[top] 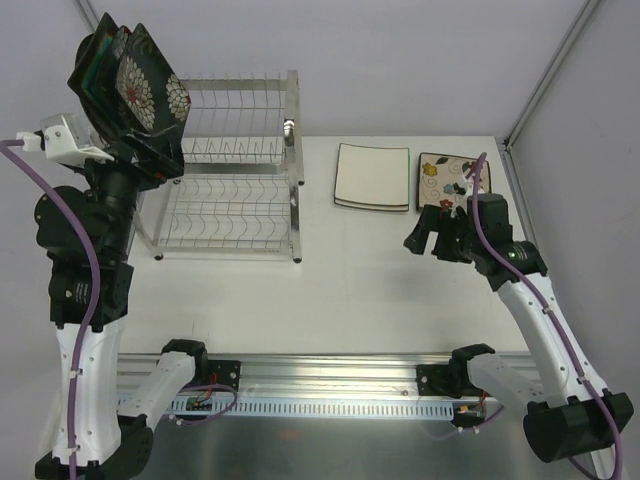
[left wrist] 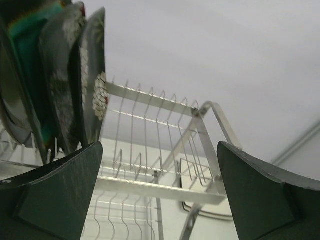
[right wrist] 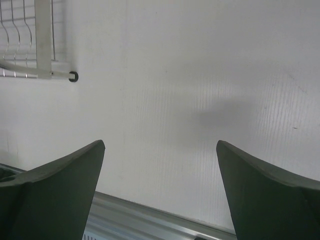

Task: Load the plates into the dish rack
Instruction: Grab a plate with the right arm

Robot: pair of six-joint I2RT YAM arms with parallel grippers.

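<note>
The silver wire dish rack (top: 235, 170) stands at the left back of the table. At least four plates stand upright at the left end of its top tier, among them the black chrysanthemum plate (top: 150, 90), the teal-centred plate (top: 97, 75) and a dark-edged one behind them. My left gripper (top: 152, 160) is open and empty just below these plates; its wrist view shows them (left wrist: 92, 80) to the left of the open fingers (left wrist: 160, 150). The white square plate (top: 372, 177) and the flowered cream plate (top: 450, 175) lie flat at the back right. My right gripper (top: 430, 235) is open and empty, in front of the flowered plate.
The rack's lower tier (top: 225, 225) and the right part of its top tier hold only prongs. A rack foot (right wrist: 73, 76) shows at the upper left of the right wrist view. The aluminium rail (top: 320, 385) runs along the near edge.
</note>
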